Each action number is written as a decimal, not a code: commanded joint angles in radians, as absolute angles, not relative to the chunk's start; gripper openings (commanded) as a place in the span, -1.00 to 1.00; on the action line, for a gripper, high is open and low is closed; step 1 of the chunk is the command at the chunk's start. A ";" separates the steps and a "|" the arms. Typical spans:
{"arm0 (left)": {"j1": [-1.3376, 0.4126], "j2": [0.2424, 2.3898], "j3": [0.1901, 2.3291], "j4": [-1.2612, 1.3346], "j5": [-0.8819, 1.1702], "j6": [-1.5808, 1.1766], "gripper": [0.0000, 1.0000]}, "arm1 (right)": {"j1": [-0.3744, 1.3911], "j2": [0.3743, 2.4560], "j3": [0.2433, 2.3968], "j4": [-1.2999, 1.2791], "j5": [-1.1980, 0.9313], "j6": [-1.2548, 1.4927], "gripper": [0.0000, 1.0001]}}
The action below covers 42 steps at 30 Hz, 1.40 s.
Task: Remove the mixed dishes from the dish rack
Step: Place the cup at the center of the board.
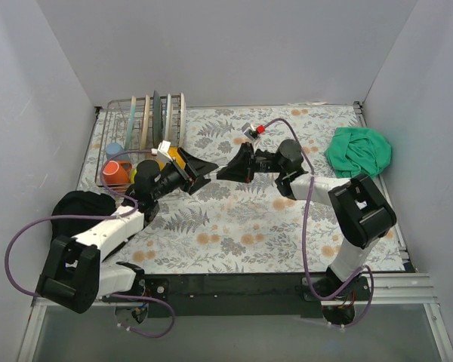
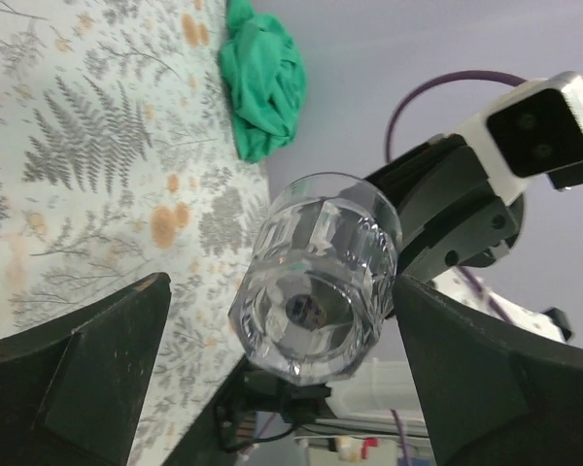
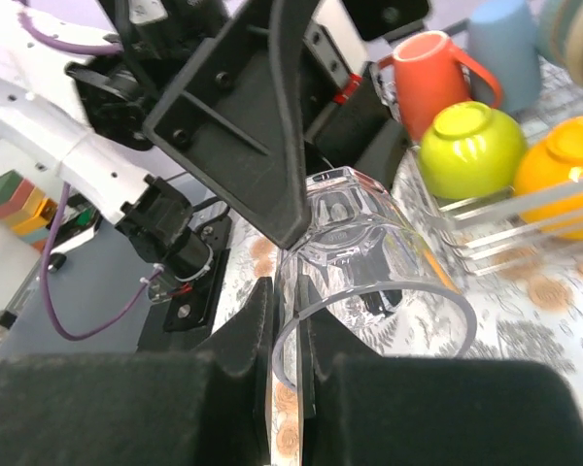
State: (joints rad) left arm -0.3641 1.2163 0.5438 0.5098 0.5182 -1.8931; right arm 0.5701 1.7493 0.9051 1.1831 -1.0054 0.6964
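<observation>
Right claw (image 3: 286, 309) is clamped down narrow on the rim of the small clear glass (image 3: 369, 262), with one finger inside the mouth and one outside, so the glass wall is pinched between them. The glass hangs sideways in the air above the flowery desk (image 1: 234, 222), with its mouth toward the right claw and its thick base pointing away at the left claw (image 1: 209, 169).

The left claw is spread wide, with a finger on each side of the glass base. From its own wrist cam there's a clear gap on one side. The other finger sits just beside the glass, and I honestly can't tell if it touches. So the two claws meet nose to nose with the glass between them.

The dish rack (image 1: 117, 113) sits behind the left claw, off to its outer side and toward the back wall. The plates (image 1: 160, 117) stand upright in the rack's slots. From the right claw's cam, the lime-green bowl (image 3: 471, 146) and the orange-yellow bowl (image 3: 568, 160) are just past the glass in the rack. The orange mug (image 3: 432, 73) and the light-blue cup (image 3: 505, 39) are behind them.

The green cloth (image 1: 359, 151) is bunched up on the desk, well off to the right claw's outer side. The black cloth (image 1: 79, 205) lies near the left arm, well back from its claw.
</observation>
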 commanded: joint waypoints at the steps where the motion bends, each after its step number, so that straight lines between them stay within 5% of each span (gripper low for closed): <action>1: -0.370 1.174 0.661 0.252 0.428 -1.686 0.96 | 0.516 1.628 0.954 0.827 -0.977 0.468 -0.97; 8: -0.397 1.128 0.850 -0.203 0.102 -1.408 0.96 | 0.476 1.580 1.179 -0.059 -0.643 0.003 -0.97; 15: -0.459 1.036 0.919 -0.393 -0.231 -1.211 0.96 | 0.459 1.728 1.462 -0.496 -0.113 -0.146 -0.97; 21: -0.492 0.953 0.861 -0.413 -0.461 -1.111 0.96 | 0.396 1.891 1.696 -0.669 0.090 -0.161 -0.97; 30: -0.538 0.920 0.821 -0.402 -0.511 -1.075 0.96 | 0.284 2.221 2.077 -0.890 0.253 -0.138 -0.97; 42: -0.560 0.919 0.810 -0.397 -0.526 -1.068 0.96 | 0.244 2.322 2.062 -0.927 0.330 -0.132 -0.97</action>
State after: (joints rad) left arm -0.5541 0.9386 0.8234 -0.3962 -0.4934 -1.0843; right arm 0.2455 2.3211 2.0510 -0.9031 0.2935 -0.1345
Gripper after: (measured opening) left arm 0.982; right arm 0.121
